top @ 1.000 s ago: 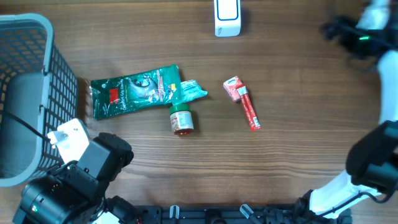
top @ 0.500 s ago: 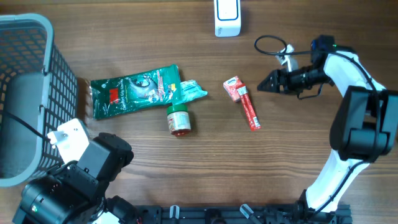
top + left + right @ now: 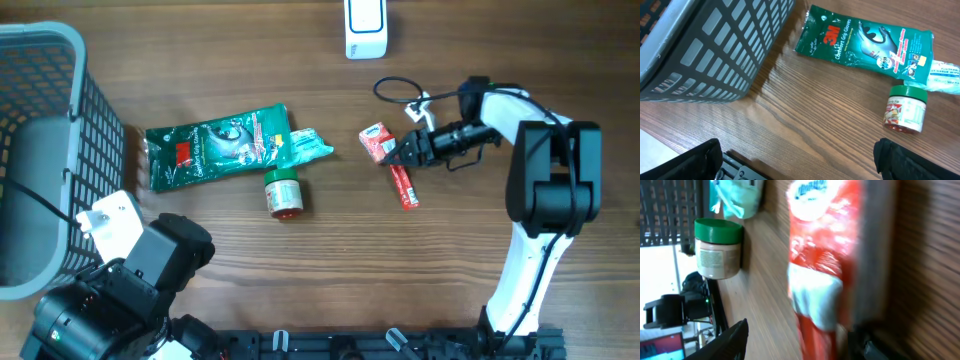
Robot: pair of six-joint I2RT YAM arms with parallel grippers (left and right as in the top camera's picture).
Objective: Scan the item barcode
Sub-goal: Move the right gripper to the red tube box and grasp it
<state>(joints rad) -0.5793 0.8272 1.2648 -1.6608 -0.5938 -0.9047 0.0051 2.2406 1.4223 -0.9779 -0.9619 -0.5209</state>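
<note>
The right arm stretches low over the surface. Its end effector [image 3: 409, 152] is half-wide, straddling the red sachet [image 3: 401, 182], which lies flat to the right of the green-lidded jar [image 3: 285, 192]. The left end effector [image 3: 800, 165] hangs wide and empty, lower left of that jar.

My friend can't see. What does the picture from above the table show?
The right arm's pincer reaches to a red packet in the middle of a wooden table. To the left lie a green glove packet and a small green-lidded jar, with a grey basket at the far left edge.
</note>
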